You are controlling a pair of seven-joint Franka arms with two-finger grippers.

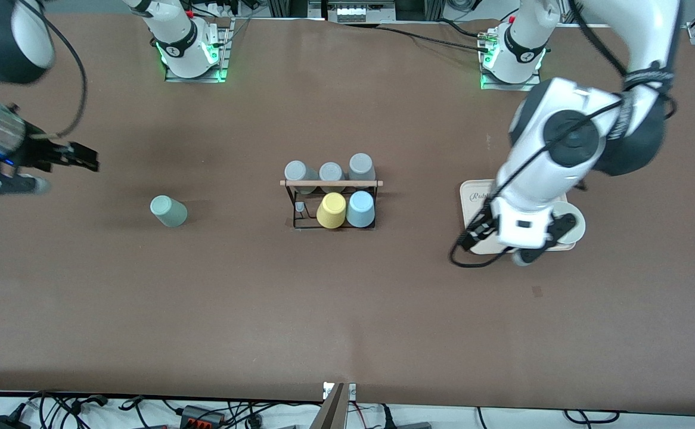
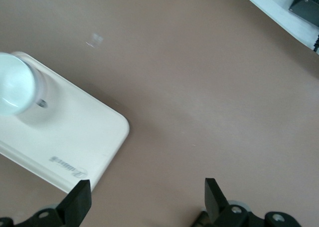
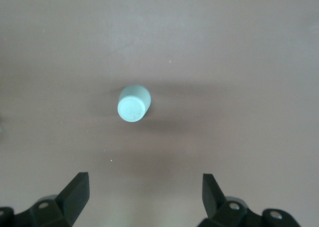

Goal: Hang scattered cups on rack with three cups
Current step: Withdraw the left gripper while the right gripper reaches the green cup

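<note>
The black wire rack (image 1: 331,205) with a wooden rod stands mid-table. The light blue cup (image 1: 360,208) sits upturned on it beside a yellow cup (image 1: 331,210). The pale mint cup (image 1: 168,211) stands alone on the table toward the right arm's end, closed base up; it also shows in the right wrist view (image 3: 133,103). My right gripper (image 1: 85,158) is open and empty over bare table, apart from the mint cup; the right wrist view (image 3: 144,197) shows this too. My left gripper (image 1: 527,253) is open and empty over the edge of a cream tray; its own wrist view (image 2: 147,202) shows the same.
Three grey cups (image 1: 331,173) sit on the rack's row farther from the front camera. The cream tray (image 1: 472,196) lies toward the left arm's end with a whitish round cup (image 1: 569,221) on it; tray (image 2: 75,137) and cup (image 2: 17,85) also show in the left wrist view.
</note>
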